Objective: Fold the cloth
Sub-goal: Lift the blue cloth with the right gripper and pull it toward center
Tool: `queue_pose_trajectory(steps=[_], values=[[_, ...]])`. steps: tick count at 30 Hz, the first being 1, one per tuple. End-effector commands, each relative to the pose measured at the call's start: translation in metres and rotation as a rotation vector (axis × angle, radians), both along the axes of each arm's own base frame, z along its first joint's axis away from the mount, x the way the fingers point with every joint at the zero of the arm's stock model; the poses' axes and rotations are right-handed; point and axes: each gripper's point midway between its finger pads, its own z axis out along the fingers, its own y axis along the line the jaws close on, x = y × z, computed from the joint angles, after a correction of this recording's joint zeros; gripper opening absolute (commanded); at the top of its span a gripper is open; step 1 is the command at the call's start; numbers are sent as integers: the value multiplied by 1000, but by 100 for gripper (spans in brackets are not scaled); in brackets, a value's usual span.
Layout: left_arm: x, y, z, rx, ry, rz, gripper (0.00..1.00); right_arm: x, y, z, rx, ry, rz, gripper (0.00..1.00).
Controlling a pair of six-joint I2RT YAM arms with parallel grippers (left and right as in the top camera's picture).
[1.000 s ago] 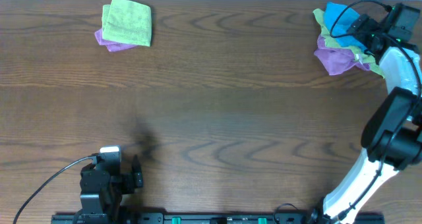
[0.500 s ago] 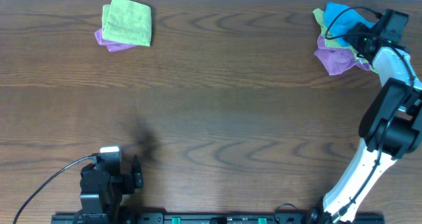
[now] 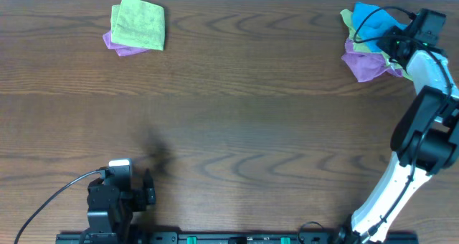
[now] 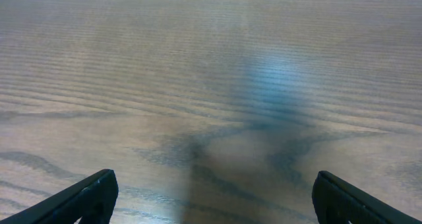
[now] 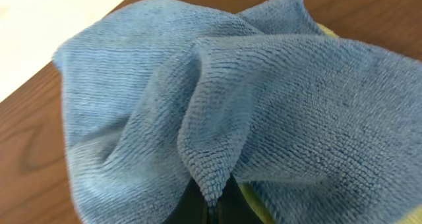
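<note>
The cloth (image 3: 368,16) is sky-blue and lies crumpled on top of a pile at the table's far right corner. In the right wrist view the cloth (image 5: 217,99) fills the frame, bunched into ridges. My right gripper (image 3: 391,39) is over the pile's right side, shut on a pinched fold of the cloth (image 5: 212,209). My left gripper (image 3: 149,190) is at the front left, far from the cloth. It stands open over bare wood (image 4: 214,184) with nothing between its fingers.
Under the blue cloth lie a lime-green cloth (image 3: 379,54) and a purple cloth (image 3: 364,64). A folded lime-green cloth (image 3: 138,23) sits on a purple one (image 3: 120,47) at the far left. The table's far edge (image 5: 79,36) runs just behind the pile.
My right gripper has closed from wide open onto a fold of the blue cloth, after the arm shifted slightly over the pile. The left arm has not moved.
</note>
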Motion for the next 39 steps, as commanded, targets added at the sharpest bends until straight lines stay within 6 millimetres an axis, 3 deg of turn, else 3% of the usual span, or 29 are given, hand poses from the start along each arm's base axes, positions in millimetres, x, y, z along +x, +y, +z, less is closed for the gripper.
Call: queue_pose_trajectory(steps=[1, 5, 9, 12, 15, 21, 29, 34, 39], values=[[-8, 2, -17, 12, 62, 7, 95, 4, 5, 77, -95, -105, 64, 1], [-8, 2, -17, 12, 62, 7, 96, -14, 20, 119, -128, -106, 105, 1], [-8, 2, -17, 12, 62, 7, 96, -45, 41, 147, -127, -52, 150, 1], [-8, 2, -17, 12, 62, 7, 96, -82, 77, 170, -126, 19, 231, 1], [-8, 2, -17, 12, 62, 7, 95, -108, 106, 180, -124, 74, 301, 1], [-8, 2, -17, 12, 62, 7, 96, -167, 165, 183, -89, 227, 441, 1], [-8, 2, -17, 12, 62, 7, 96, -236, 191, 165, -78, 284, 537, 1], [-8, 2, -17, 12, 62, 7, 96, -319, 225, 144, -8, 248, 666, 1], [-8, 2, -17, 12, 62, 7, 96, -383, 257, 162, 24, 175, 774, 1]])
